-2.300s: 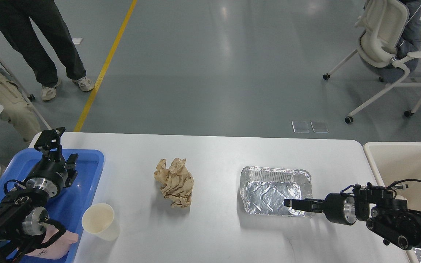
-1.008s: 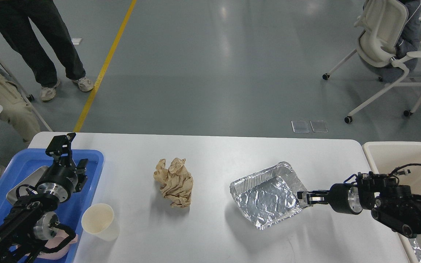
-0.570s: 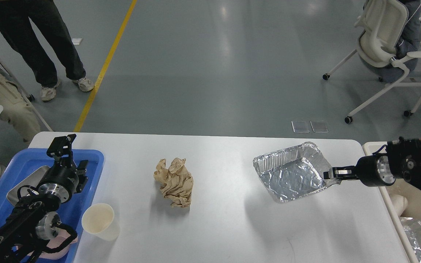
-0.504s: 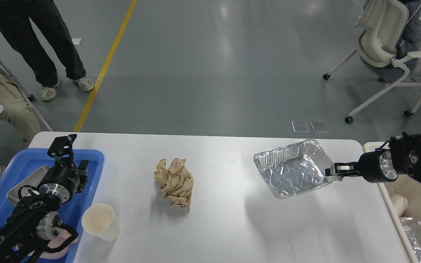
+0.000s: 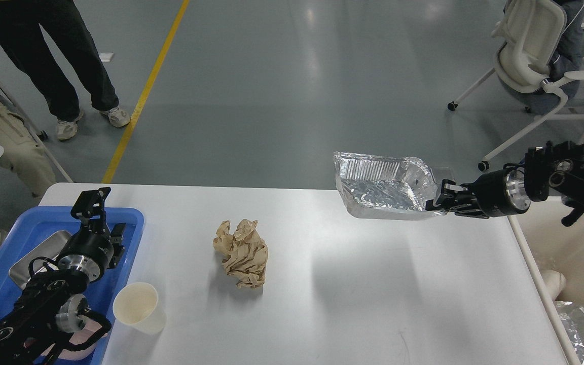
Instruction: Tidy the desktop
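The desktop (image 5: 322, 304) is a wide white tabletop with rounded corners. On it lie a crumpled brown paper ball (image 5: 242, 252) near the middle and a white paper cup (image 5: 139, 306) at the front left. My right gripper (image 5: 436, 198) is shut on the right rim of a foil tray (image 5: 380, 185) and holds it high above the table's far right part. My left gripper (image 5: 90, 202) hovers over the blue tray (image 5: 127, 218) at the left; its fingers are open.
The blue tray holds a metal dish (image 5: 33, 258) and a pink item (image 5: 81, 337). A cream bin (image 5: 583, 263) stands right of the table, with foil (image 5: 583, 324) in it. People stand at the far left; office chairs (image 5: 535, 61) are at the far right.
My right gripper has lifted the foil tray off the table, carrying it up. My left gripper has barely moved.
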### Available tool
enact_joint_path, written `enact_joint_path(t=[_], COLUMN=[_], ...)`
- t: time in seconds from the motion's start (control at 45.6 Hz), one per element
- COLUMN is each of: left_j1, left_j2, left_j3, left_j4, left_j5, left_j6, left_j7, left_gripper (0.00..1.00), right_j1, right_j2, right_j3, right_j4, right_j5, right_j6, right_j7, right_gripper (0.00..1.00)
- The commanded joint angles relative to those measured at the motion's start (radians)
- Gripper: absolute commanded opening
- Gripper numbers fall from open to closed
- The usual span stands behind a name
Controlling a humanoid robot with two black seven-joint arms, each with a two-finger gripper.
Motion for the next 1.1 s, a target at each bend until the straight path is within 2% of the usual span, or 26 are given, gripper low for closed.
enact_joint_path(t=[0.0,0.153,0.307,0.46,0.657,0.942,1.073], left_j1=[0.0,0.002,0.002,0.006,0.009,0.006,0.005], left_j2=[0.004,0.013,0.015,0.013,0.015,0.016,0.053], left_j3=[0.001,0.003,0.003,0.004,0.0,-0.009,-0.003], left_j4=[0.003,0.003,0.008,0.009,0.011,0.01,-0.029], left_j5=[0.0,0.0,-0.002,-0.002,-0.002,-0.008,-0.017], left_j6=[0.003,0.006,0.009,0.022,0.026,0.043,0.036], left_j7=[0.0,0.001,0.003,0.003,0.001,0.001,0.038], left_gripper=[0.97,0.97,0.97,0.97,0.97,0.97,0.97], right_j1=[0.003,0.041,0.082,0.09,0.064,0.06,0.06], right_j2=[0.06,0.124,0.189,0.244,0.256,0.25,0.249], right_j3=[0.003,0.008,0.008,-0.003,-0.021,-0.023,-0.021], right_j4=[0.016,0.045,0.072,0.062,0.059,0.059,0.061], right_j5=[0.069,0.108,0.122,0.122,0.12,0.12,0.12], right_j6=[-0.026,-0.054,-0.088,-0.121,-0.204,-0.249,-0.249], right_j7=[-0.029,-0.054,-0.124,-0.151,-0.23,-0.232,-0.232], right_gripper=[0.0,0.0,0.0,0.0,0.0,0.0,0.0])
